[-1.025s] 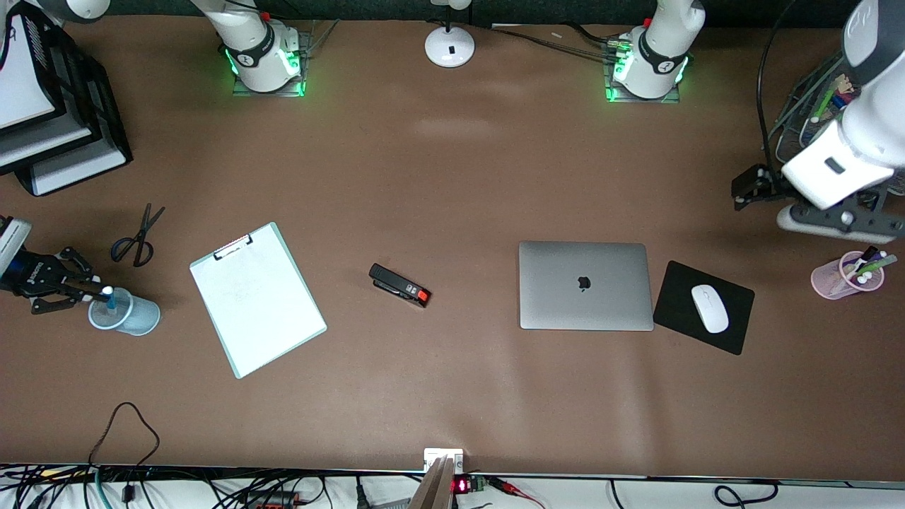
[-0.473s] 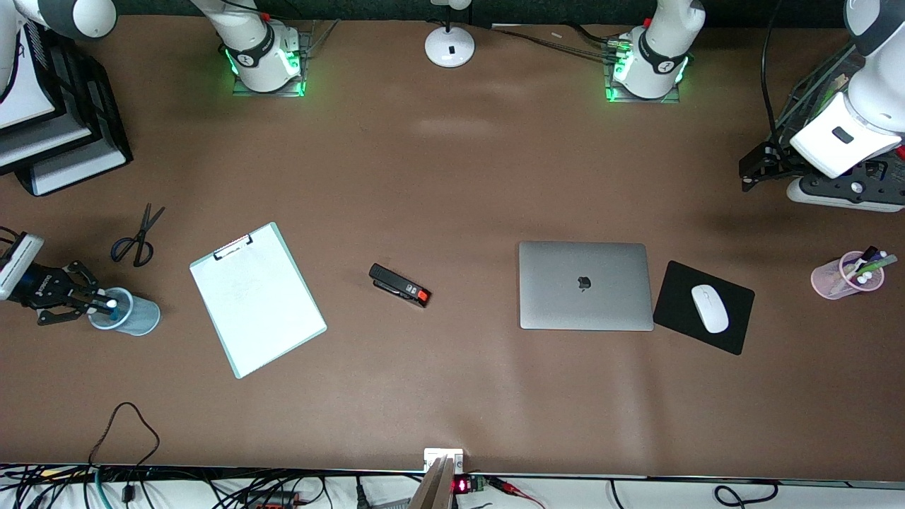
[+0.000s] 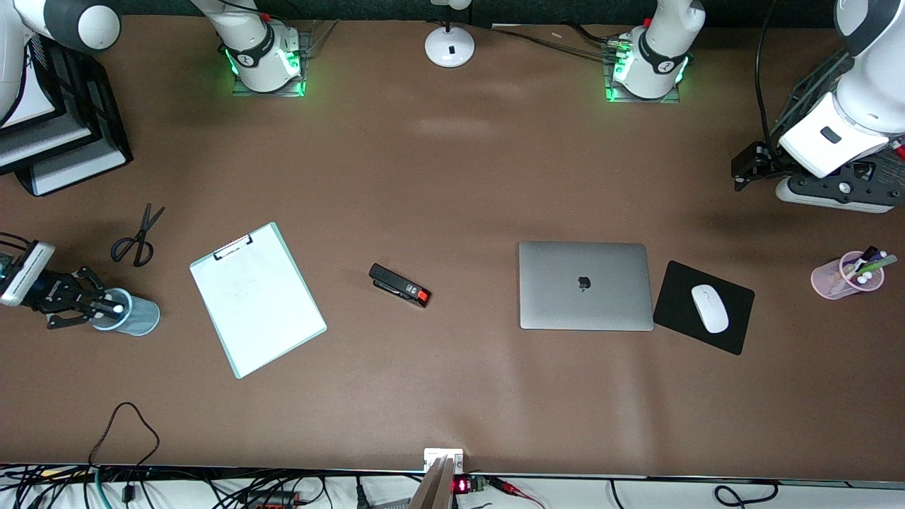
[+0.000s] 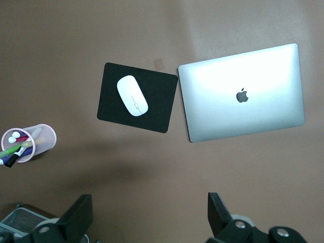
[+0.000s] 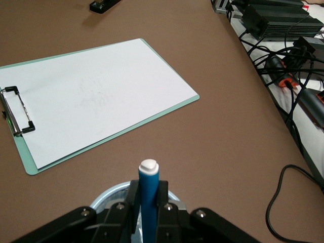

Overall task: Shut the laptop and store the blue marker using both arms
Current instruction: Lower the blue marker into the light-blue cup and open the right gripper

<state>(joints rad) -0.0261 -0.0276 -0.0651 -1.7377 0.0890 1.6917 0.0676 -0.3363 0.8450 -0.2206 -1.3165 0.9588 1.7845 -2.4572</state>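
Marker [image 5: 149, 195] upright over blue cup [image 3: 134, 316].

On your brown counter [image 3: 452, 177] you have a clipboard [image 3: 257, 300] holding white paper, with scissors [image 3: 137, 237] toward the right arm's end. A black stapler [image 3: 399, 285] lies mid-counter. A white mouse [image 3: 709, 308] sits on a black mousepad [image 3: 735, 336], and a pink pen cup [image 3: 834, 279] lies nearby.
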